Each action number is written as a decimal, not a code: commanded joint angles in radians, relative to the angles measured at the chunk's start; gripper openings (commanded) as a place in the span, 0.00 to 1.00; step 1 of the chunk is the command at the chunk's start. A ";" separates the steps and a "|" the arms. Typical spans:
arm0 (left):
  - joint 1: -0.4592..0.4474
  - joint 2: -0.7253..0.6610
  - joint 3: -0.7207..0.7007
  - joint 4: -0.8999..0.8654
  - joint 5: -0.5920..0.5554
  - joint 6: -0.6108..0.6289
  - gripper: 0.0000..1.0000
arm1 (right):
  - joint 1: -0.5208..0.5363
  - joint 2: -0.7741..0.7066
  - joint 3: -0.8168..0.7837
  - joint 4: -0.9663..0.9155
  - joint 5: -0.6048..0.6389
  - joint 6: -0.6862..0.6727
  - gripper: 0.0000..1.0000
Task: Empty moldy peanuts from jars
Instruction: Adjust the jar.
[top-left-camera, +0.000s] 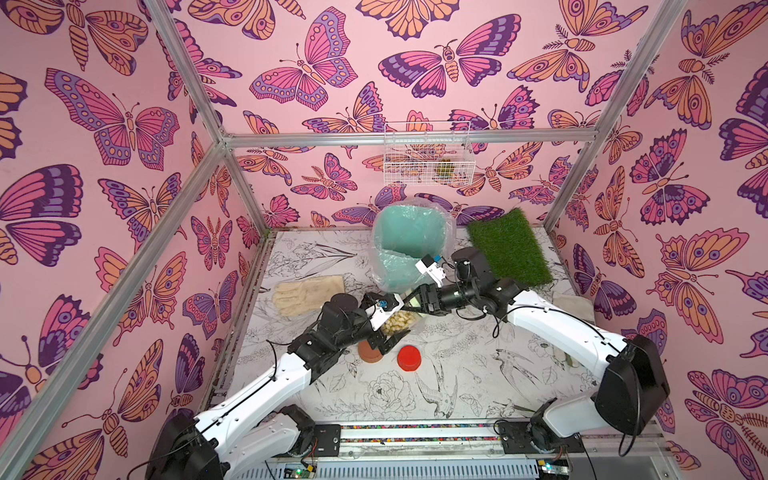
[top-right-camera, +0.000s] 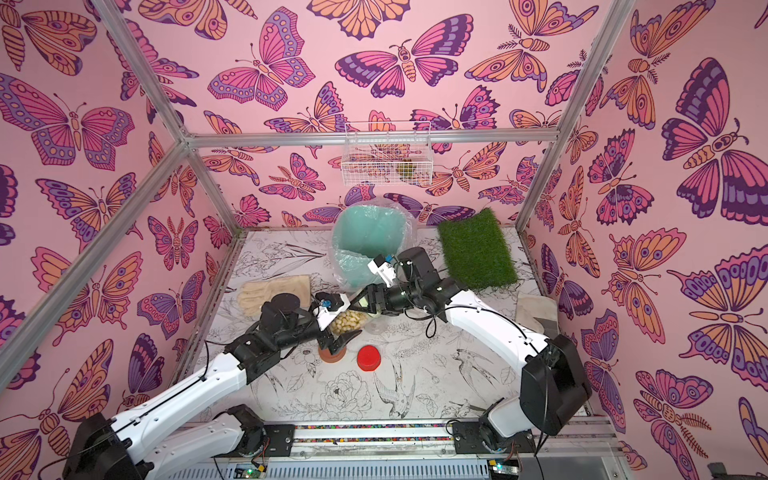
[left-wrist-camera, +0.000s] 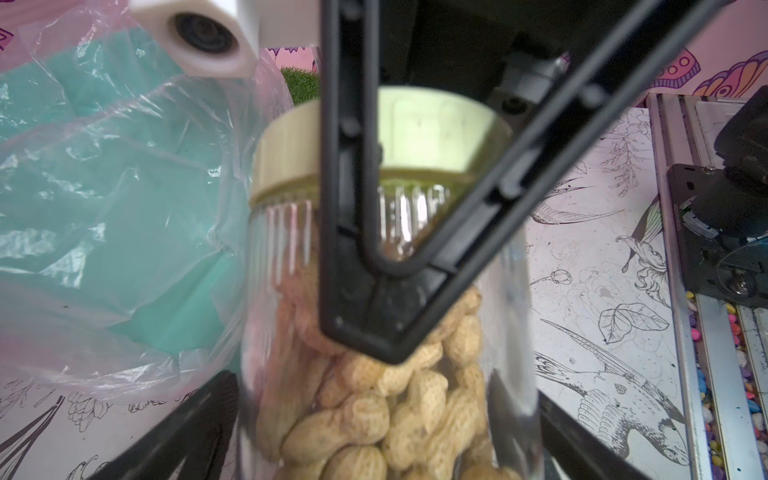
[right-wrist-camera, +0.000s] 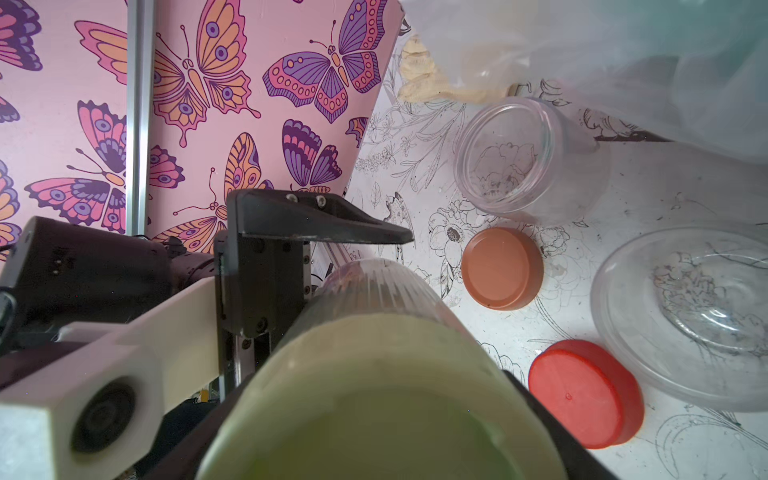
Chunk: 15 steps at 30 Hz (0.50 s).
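Right gripper (top-left-camera: 406, 302) clamps the green lid (right-wrist-camera: 374, 395); left gripper (left-wrist-camera: 386, 415), wide open around the jar (top-left-camera: 399, 322), should close firmly before twisting.

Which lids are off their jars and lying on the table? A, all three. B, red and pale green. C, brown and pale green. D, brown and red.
D: the brown lid and the red lid lie on the table, while the pale green lid sits on the jar holding peanuts.
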<state>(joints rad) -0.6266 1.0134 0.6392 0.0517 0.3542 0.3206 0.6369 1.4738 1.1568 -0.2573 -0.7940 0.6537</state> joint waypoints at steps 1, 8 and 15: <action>0.006 0.013 0.019 0.020 0.006 -0.007 0.98 | 0.018 -0.006 0.066 0.046 -0.075 -0.009 0.00; 0.006 0.022 0.012 0.022 0.007 -0.009 0.90 | 0.019 -0.006 0.064 0.073 -0.092 0.003 0.00; 0.006 0.030 0.016 0.026 0.006 -0.015 0.71 | 0.026 0.002 0.066 0.083 -0.118 0.002 0.00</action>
<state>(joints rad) -0.6266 1.0298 0.6407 0.0509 0.3626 0.3107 0.6369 1.4849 1.1629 -0.2554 -0.7872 0.6510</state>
